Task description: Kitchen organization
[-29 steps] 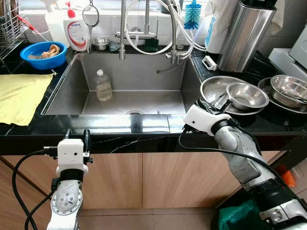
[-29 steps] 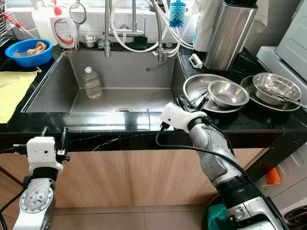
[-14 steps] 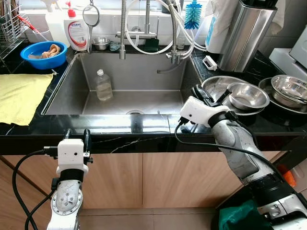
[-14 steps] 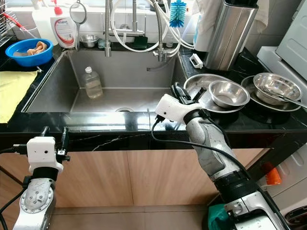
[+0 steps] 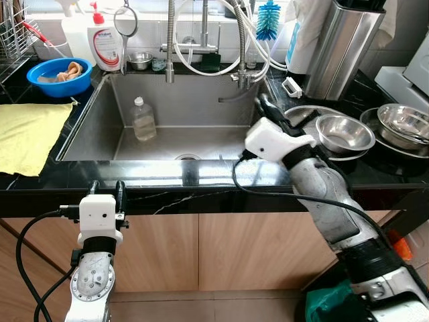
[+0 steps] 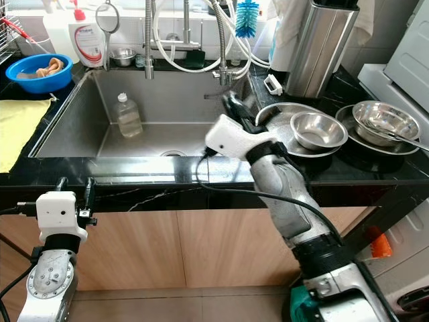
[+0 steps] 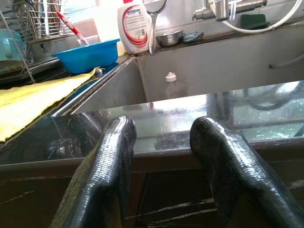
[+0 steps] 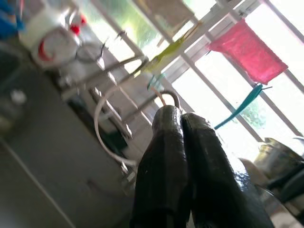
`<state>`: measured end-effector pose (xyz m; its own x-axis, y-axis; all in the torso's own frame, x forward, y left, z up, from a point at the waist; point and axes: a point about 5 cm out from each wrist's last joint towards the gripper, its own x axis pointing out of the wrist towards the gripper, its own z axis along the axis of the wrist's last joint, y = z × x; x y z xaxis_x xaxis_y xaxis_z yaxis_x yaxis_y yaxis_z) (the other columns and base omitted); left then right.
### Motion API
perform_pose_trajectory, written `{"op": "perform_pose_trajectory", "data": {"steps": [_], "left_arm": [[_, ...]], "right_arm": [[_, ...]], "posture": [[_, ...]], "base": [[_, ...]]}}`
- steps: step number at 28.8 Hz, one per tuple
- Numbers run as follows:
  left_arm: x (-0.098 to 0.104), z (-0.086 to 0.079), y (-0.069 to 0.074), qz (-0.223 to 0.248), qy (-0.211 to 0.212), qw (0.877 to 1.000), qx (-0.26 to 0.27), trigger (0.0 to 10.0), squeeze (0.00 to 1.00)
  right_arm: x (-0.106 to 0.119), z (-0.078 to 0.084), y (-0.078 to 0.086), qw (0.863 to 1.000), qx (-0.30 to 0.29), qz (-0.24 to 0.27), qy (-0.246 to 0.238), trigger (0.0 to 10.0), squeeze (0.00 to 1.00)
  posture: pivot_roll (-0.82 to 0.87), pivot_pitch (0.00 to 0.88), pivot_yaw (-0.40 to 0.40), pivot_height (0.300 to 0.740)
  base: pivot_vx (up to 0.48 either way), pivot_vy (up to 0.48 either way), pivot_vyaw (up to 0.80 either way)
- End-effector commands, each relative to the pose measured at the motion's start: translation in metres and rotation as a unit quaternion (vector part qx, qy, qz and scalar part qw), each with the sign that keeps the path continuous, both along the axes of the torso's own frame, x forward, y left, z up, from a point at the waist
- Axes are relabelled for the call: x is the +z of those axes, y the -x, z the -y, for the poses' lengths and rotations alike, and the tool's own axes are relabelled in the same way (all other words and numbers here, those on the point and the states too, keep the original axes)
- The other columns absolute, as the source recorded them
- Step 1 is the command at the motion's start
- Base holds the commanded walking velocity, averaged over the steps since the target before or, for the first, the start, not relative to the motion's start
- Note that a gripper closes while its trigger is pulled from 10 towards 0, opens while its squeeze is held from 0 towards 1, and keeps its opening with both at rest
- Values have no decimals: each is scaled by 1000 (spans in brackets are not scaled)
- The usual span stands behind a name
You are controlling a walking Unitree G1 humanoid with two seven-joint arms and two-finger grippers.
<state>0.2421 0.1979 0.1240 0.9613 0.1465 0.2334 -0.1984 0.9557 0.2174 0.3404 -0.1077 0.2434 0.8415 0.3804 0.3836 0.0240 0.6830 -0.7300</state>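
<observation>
Step in hand: right gripper (image 5: pixel 265 107) raised over the right end of the sink (image 5: pixel 100 111), near the steel bowls; a reach, by my reading, nothing held.
Right gripper state: the two black fingers (image 8: pixel 164 156) pressed together, empty.
Left gripper (image 7: pixel 161 156): fingers spread, parked low against the front edge of the black counter (image 5: pixel 201 176), idle.
Task's things: plastic bottle (image 5: pixel 143 119) lies inside the sink toward its left; small steel bowl (image 5: pixel 344 133) sits nested on a wider steel dish (image 5: pixel 300 115) on the counter right of the sink; another bowl stack (image 5: pixel 403 125) farther right.
Next move calls for: fingers to part before any pick; target unclear, bottle or bowl.
Materials: brushed steel basin, matte; bowls polished, round, thin-rimmed, likely slippery; bottle clear, soft-walled; counter glossy, veined black.
Left side: yellow cloth (image 5: pixel 27 134), soft, flat; blue plastic basin (image 5: pixel 59 75).
</observation>
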Motion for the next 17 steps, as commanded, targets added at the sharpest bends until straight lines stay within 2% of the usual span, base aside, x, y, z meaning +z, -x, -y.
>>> {"op": "perform_pose_trajectory", "data": {"steps": [1,3,5,7,8,9,10,11,12,15,16,17], "left_arm": [[-10,0,2,-28,5,1000,4,10000,0],[-9,0,1,-28,5,1000,4,10000,0],[-10,0,1,-28,5,1000,4,10000,0],[-10,0,1,-28,5,1000,4,10000,0],[-10,0,1,-29,5,1000,5,10000,0],[-10,0,1,-29,5,1000,5,10000,0],[-10,0,1,-28,4,1000,6,10000,0],[-10,0,1,-28,4,1000,6,10000,0],[-9,0,1,-27,3,1000,6,10000,0],[-9,2,0,-25,4,1000,5,10000,0],[-8,2,0,-24,5,1000,5,10000,0],[-8,2,0,-24,5,1000,5,10000,0]], "right_arm": [[8,2,-1,999,19,-8,-43,10000,0],[9,4,-8,993,23,-39,-110,10000,0],[11,5,-15,985,32,-65,-157,10000,0],[11,5,-16,984,34,-69,-162,10000,0],[6,4,-23,971,45,-114,-206,10000,0],[4,4,-26,966,47,-128,-218,10000,0],[-1,2,-32,953,57,-161,-250,10000,0],[-1,2,-32,953,57,-161,-250,10000,0],[-3,1,-36,944,59,-178,-273,10000,0],[-11,-1,-41,933,57,-205,-290,10000,0],[-16,-2,-43,926,60,-220,-301,10000,0],[-16,-2,-43,926,60,-220,-301,10000,0]], "posture": [[-44,35,-51,740],[-45,44,-51,740],[-48,45,-51,740],[-48,45,-51,740],[-48,47,-51,740],[-48,46,-52,740],[-47,47,-53,740],[-47,47,-53,740],[-47,47,-53,740],[-43,51,-56,740],[-41,50,-57,740],[-41,50,-57,740]], "base": [[0,0,0],[0,0,0],[0,0,0],[0,0,0],[0,0,0],[0,0,0],[0,0,0],[0,0,0],[0,0,0],[0,0,0],[0,0,0],[0,0,0]]}}
